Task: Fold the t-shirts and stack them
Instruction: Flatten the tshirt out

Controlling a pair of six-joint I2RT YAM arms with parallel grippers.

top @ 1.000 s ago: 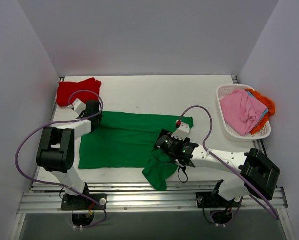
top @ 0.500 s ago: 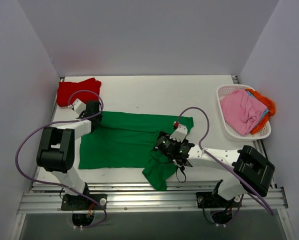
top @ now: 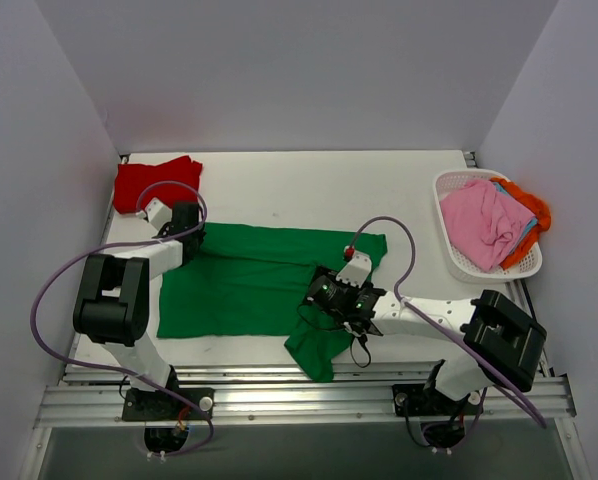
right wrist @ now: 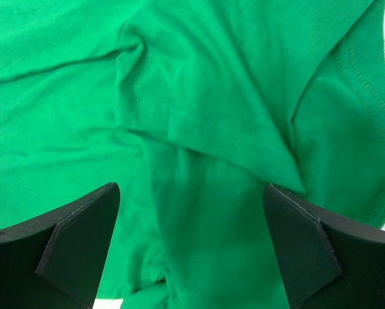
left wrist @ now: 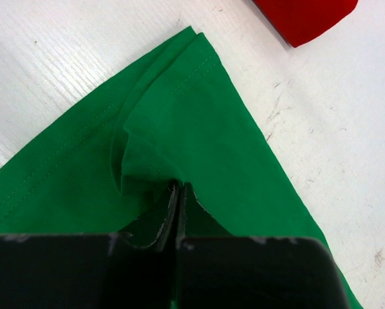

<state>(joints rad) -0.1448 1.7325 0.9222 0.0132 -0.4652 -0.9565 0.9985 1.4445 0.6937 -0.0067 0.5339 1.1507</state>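
Note:
The bright green t-shirt (top: pixel 249 280) lies spread on the white table, one sleeve hanging over the near edge. My left gripper (top: pixel 186 228) is shut on a pinch of its far left corner (left wrist: pixel 150 167), the fabric puckered at the fingertips. My right gripper (top: pixel 324 297) is open, low over the shirt's right part; its two fingers (right wrist: pixel 83 238) stand wide apart above a folded sleeve (right wrist: pixel 231 129). A folded red t-shirt (top: pixel 155 182) lies at the far left corner and also shows in the left wrist view (left wrist: pixel 305 19). Pink (top: pixel 484 222), orange and blue tees sit in the basket.
A white lattice basket (top: pixel 452 258) stands at the right edge of the table. Grey walls close in the left, back and right sides. Purple cables loop over both arms. Metal rails run along the near edge.
My right gripper has moved slightly left and towards the shirt's middle. The left gripper and the shirts have not moved.

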